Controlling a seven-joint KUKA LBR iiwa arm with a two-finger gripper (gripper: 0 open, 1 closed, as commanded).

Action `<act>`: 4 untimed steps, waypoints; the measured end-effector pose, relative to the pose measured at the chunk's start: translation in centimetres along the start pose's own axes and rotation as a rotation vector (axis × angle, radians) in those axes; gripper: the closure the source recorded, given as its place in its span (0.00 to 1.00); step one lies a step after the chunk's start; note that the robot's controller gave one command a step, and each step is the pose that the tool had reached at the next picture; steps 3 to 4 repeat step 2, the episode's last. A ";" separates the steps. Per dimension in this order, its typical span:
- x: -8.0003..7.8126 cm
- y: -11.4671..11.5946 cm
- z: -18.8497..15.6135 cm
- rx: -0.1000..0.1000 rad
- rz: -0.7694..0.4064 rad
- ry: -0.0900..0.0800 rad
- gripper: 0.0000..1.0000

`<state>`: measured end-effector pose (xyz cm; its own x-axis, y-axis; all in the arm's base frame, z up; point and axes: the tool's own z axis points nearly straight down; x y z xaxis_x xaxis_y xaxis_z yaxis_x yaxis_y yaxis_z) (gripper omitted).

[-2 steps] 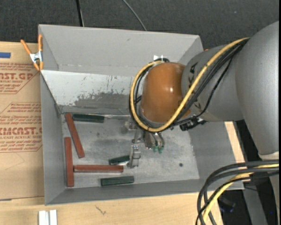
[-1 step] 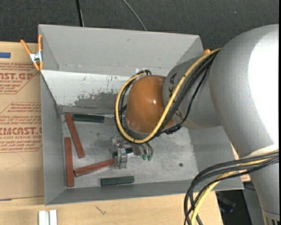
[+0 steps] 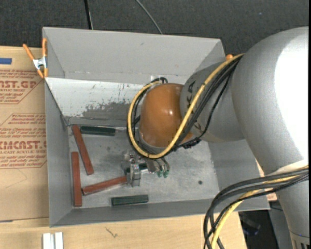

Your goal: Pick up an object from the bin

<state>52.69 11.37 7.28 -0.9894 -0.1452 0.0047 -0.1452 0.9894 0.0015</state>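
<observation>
Hand [image 3: 133,171] of the arm is down close to the floor of the grey bin [image 3: 119,61], a little toward 6 o'clock from the floor's middle, and I cannot tell if it is released or clenched. Just at its 8 o'clock side lies a long red-brown stick [image 3: 103,185], thin, flat and straight. The near end of this stick comes right up to the hand, but whether they touch is not clear. This stick lies flat, with its long axis going roughly from 8 o'clock to 2 o'clock, and its far end points to the bin's left wall. At 9 o'clock from the hand is a second red-brown stick [image 3: 83,150], tilted, and beside the left wall a third red-brown stick [image 3: 75,180] runs from 12 to 6 o'clock, its lower part just beside the first stick's far end. One dark green stick [image 3: 129,201] lies near the hand at 6 o'clock, and another dark green stick [image 3: 98,131] lies at 11 o'clock, well apart. Above the hand, the orange cover [image 3: 163,115] with its yellow and black cables [image 3: 136,139] hides the floor toward 12 and 1 o'clock.
</observation>
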 end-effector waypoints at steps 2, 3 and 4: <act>-0.1 -0.5 -13.7 0.001 -0.029 -0.007 1.00; -0.1 -0.5 -13.7 0.001 -0.029 -0.007 1.00; -0.1 -0.5 -13.7 0.001 -0.029 -0.007 1.00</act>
